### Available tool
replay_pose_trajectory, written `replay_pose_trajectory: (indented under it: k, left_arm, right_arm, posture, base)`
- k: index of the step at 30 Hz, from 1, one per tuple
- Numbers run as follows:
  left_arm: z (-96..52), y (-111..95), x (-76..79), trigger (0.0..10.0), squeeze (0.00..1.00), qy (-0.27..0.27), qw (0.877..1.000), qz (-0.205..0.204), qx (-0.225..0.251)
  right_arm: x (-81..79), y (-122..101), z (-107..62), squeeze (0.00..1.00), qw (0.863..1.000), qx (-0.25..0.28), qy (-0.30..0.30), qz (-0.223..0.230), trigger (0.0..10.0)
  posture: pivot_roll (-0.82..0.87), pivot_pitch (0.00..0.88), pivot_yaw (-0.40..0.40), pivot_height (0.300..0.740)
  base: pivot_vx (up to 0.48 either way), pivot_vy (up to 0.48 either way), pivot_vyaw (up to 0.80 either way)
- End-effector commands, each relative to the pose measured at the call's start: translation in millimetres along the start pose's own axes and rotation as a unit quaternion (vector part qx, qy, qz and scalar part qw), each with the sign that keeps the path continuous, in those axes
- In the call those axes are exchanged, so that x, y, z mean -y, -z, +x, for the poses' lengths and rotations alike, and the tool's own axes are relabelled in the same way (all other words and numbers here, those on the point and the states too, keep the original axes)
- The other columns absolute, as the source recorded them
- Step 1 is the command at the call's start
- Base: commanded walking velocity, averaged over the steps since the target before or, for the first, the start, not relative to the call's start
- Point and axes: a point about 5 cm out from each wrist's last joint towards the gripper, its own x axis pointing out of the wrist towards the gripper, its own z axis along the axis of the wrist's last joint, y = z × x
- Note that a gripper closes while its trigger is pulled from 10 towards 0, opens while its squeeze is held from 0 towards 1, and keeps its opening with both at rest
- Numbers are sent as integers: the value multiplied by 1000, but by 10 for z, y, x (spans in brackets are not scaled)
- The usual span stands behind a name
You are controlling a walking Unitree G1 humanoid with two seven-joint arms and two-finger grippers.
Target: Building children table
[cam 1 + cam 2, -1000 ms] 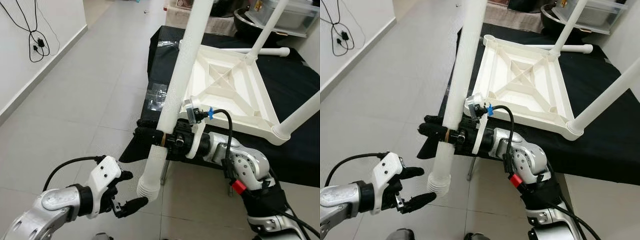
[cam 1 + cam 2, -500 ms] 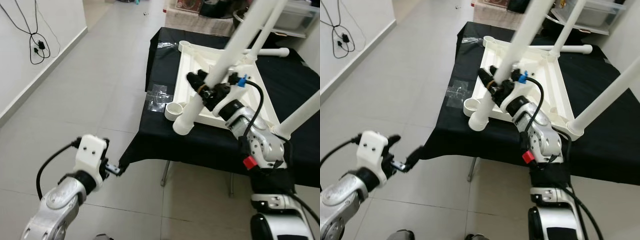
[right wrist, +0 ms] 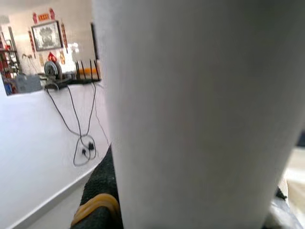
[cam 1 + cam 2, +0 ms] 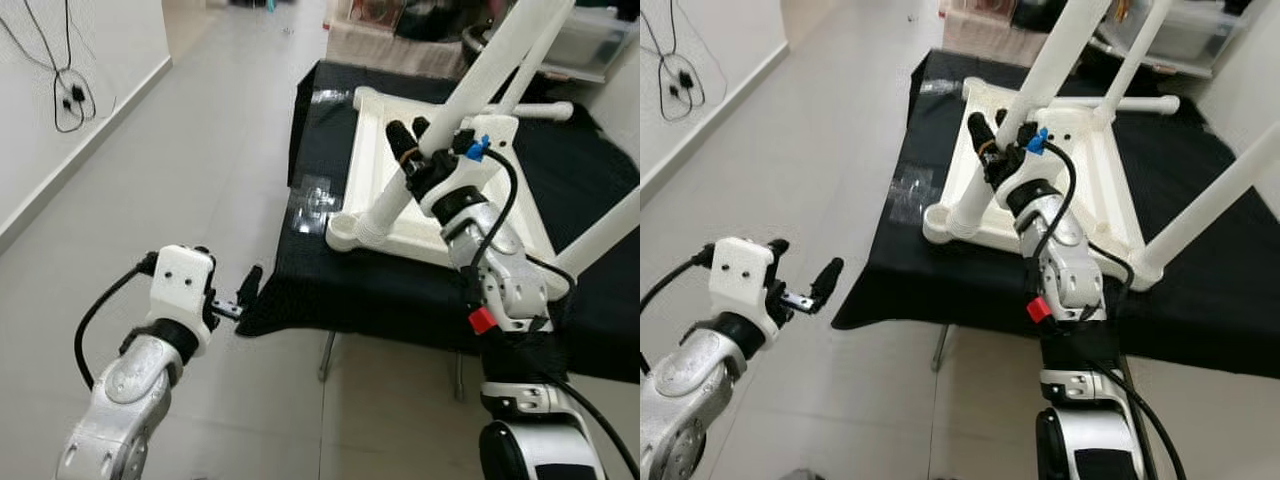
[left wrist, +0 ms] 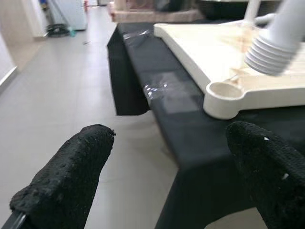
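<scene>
An upturned white tabletop (image 4: 470, 190) is laid on a surface (image 4: 330, 150) draped in black cloth. A white leg (image 4: 455, 100) is held slanted over the tabletop by the right gripper (image 4: 412, 140), whose jaws are closed around the leg partway up its length. The ribbed lower end of the leg is in the air, clear of the round corner socket (image 4: 345, 232) at the tabletop's near left corner; the socket is empty. Two more legs are seen already standing up from the tabletop, one (image 4: 605, 235) at its near right corner and one (image 4: 1138, 55) at its far side. A patch of clear wrap (image 4: 318, 195) is seen on the cloth just left of the tabletop.

The left gripper (image 4: 232, 298) is held over the tiled floor (image 4: 200, 150), left of the tabletop and off the surface's near left corner, with its jaws spread wide and nothing between them. A black cable (image 4: 68, 90) is hung on the white wall far left of the tabletop.
</scene>
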Motion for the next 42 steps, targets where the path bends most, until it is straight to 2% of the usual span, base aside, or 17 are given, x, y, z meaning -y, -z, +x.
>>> replay_pose_trajectory:
  k: [1, 9, 27, 31, 42]
  left_arm:
    - [2, 7, 39, 10000, 0, 5, 1000, -1, 0]
    - [12, 21, 99, 10000, 0, 10, 1000, -5, -5]
    - [8, 52, 114, 10000, 0, 2, 1000, -18, -11]
    - [44, -24, 76, 10000, 0, -8, 1000, -5, 8]
    - [37, -20, 63, 10000, 0, -2, 1000, 10, 8]
  right_arm:
    - [43, -43, 7, 0, 1000, 14, 14, 7, 10000]
    - [9, -55, 38, 0, 999, 19, 24, 16, 10000]
    - [-12, -87, 92, 0, 999, 29, 27, 20, 10000]
    - [-31, -90, 86, 0, 999, 31, 28, 19, 10000]
    - [-74, -46, 70, 0, 999, 26, 23, 18, 10000]
  posture:
    - [143, 101, -128, 740]
    - [142, 115, -130, 740]
    - [137, 122, -133, 740]
    - [139, 123, -134, 740]
    - [138, 122, -134, 740]
  base:
    - [285, 0, 0]
    - [293, 0, 0]
    - [0, 0, 0]
    - [0, 0, 0]
    - [22, 0, 0]
